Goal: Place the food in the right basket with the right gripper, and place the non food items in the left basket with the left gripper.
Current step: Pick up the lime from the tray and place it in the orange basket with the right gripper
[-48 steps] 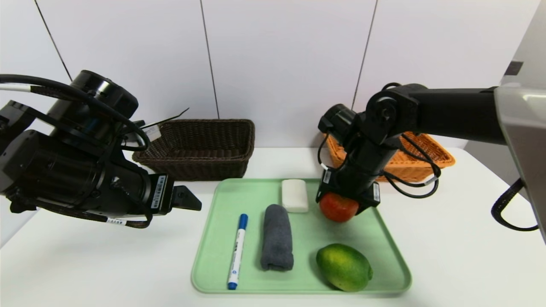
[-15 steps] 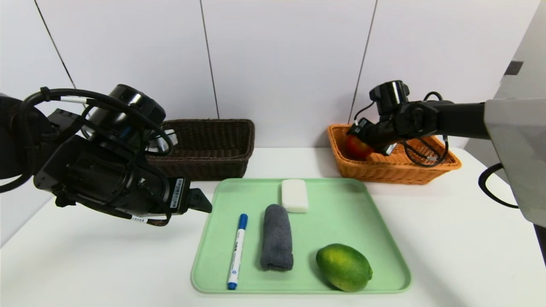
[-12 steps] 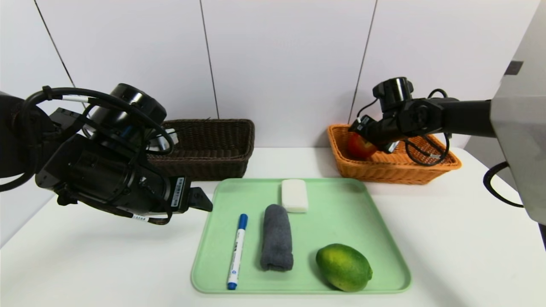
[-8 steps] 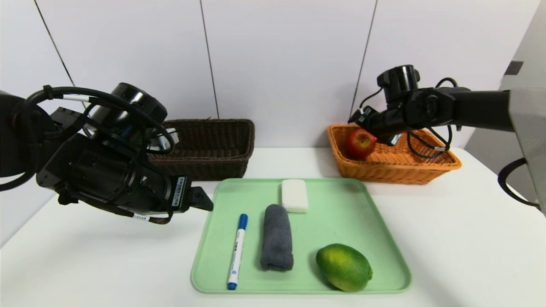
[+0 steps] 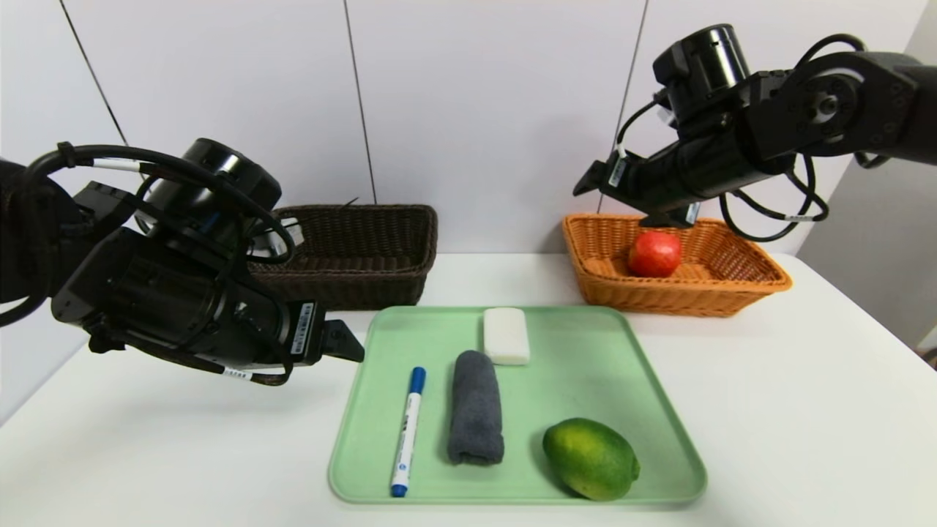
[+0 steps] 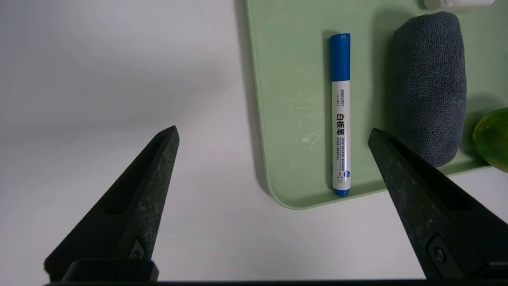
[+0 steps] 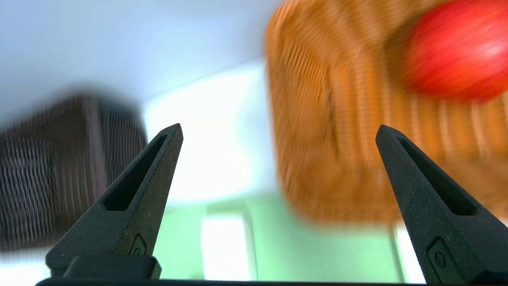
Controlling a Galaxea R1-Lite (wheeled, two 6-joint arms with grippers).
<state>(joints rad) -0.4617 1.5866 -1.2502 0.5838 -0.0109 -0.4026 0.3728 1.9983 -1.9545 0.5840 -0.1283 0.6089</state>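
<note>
So the red apple (image 5: 655,254) is out of the right claw (image 7: 279,126) now and sitting in the orange basket (image 5: 681,295). A moment ago that claw was down in there with it; now it's up above the basket, spread wide with nothing between its tips. Since the last couple of views the apple has also shifted a bit away from the basket's end, so I'd guess it rolled after the release, but it's well inside the walls. That's one food item done by my count, with the green citrus (image 5: 591,459) the only food left. It's on the green tray (image 5: 585,380), well below the right claw and nearer the robot, so that arm has to come back over the tray and drop down to reach it. It's round and smooth, so I reckon a grip off its middle could make it squirt away. Meanwhile the left claw (image 6: 274,133) is hovering by the tray's left edge, also wide open and empty. The marker (image 6: 341,131) lies below its gap, nearer one finger, with the rolled towel (image 5: 476,410) just past it and the white bar (image 5: 506,336) farther off. All three still need to go in the dark basket (image 5: 344,287), which is beyond that claw, away from the robot.
</note>
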